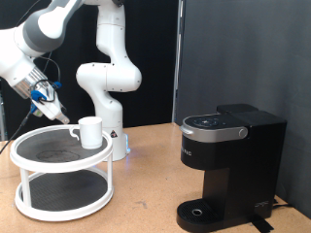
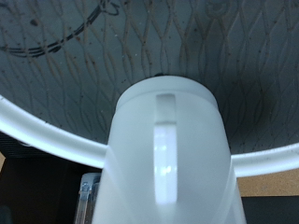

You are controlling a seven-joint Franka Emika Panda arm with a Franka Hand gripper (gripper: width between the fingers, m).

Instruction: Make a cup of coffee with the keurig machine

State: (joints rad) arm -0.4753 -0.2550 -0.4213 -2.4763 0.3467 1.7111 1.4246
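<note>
Hovering at the exterior view's left, the end effector (image 1: 60, 115) points down toward the small plain white ceramic cup (image 1: 89, 131), which stands on the top tier of the white two-tier round stand (image 1: 29, 180), near that tier's right edge. Whether its fingers are spread or closed I cannot tell: the exterior view shows only a pale tip beside the cup, and no finger appears in the wrist view. Nothing is seen held between the fingers.

The boxy matte black keurig machine (image 1: 228, 160) sits well apart on the wooden bench (image 1: 146, 194), at the exterior view's right, with its lid down and its round drip tray bare.

My judgement of the risks: the cup stands close to the tier's rim, so a sideways nudge from the end effector could tip it or push it off the stand. A grip on the smooth glazed wall or thin handle could also slip if it lands off-centre.

The wrist view fills with the cup (image 2: 168, 154), its handle facing the camera, and shows the dark mesh surface of the stand's tier (image 2: 84, 56) with its white rim. Only the exterior view shows the machine, most of the bench and how far the cup is from them.
</note>
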